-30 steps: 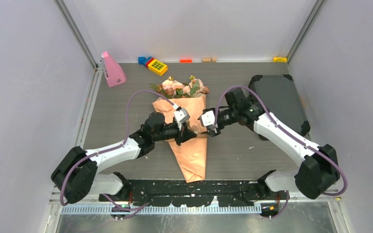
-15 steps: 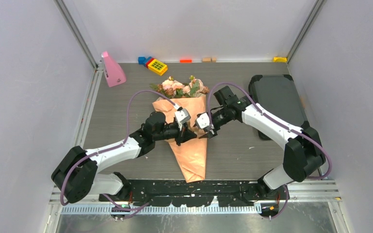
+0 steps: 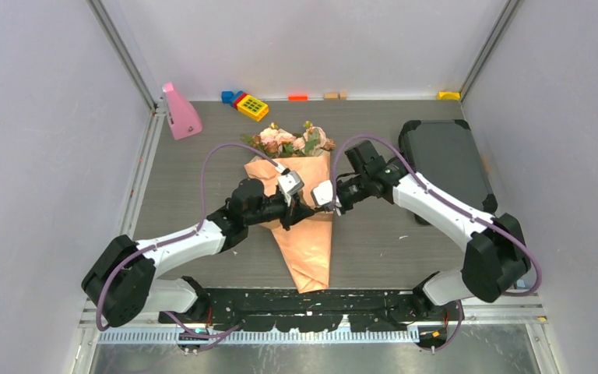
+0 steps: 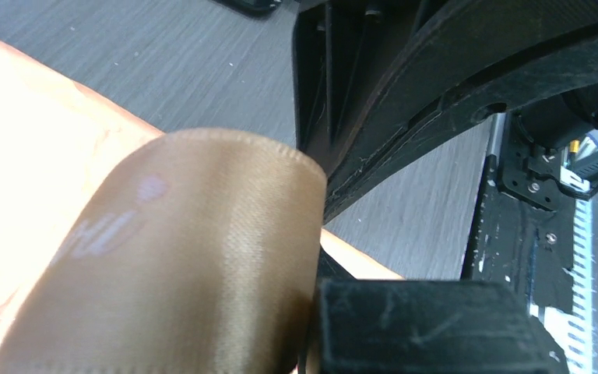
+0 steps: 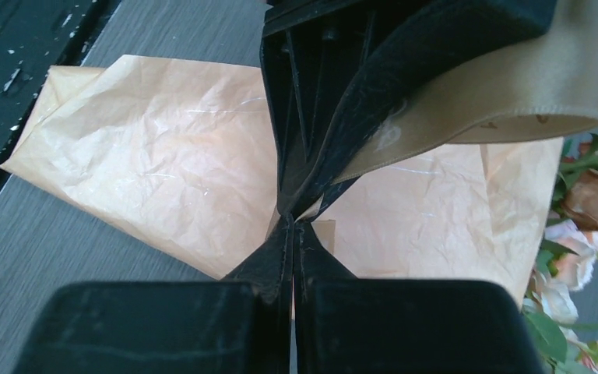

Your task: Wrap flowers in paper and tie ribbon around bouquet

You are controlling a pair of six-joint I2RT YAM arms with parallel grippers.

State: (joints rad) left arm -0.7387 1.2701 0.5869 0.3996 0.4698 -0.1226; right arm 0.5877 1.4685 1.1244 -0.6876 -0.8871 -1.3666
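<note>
The bouquet lies mid-table: pink flowers (image 3: 288, 142) top a cone of peach paper (image 3: 309, 249). My left gripper (image 3: 300, 207) hovers over the cone, shut on a loop of shiny tan ribbon (image 4: 179, 257). My right gripper (image 3: 313, 205) meets it tip to tip from the right. In the right wrist view my right gripper (image 5: 294, 224) is shut, its tips pinching a pale bit of ribbon right below the left fingers (image 5: 335, 101). The ribbon (image 5: 506, 93) curls off to the right above the paper (image 5: 156, 164). The flowers (image 5: 584, 195) show at the right edge.
A pink object (image 3: 179, 113) stands at the back left. Yellow and blue toy blocks (image 3: 251, 106) and small coloured pieces (image 3: 298, 97) lie along the back wall. A black case (image 3: 444, 160) rests at the right.
My right arm has dipped a little beside the left gripper above the cone, and its jaws have gone from open to shut. The left arm and the bouquet have stayed put.
</note>
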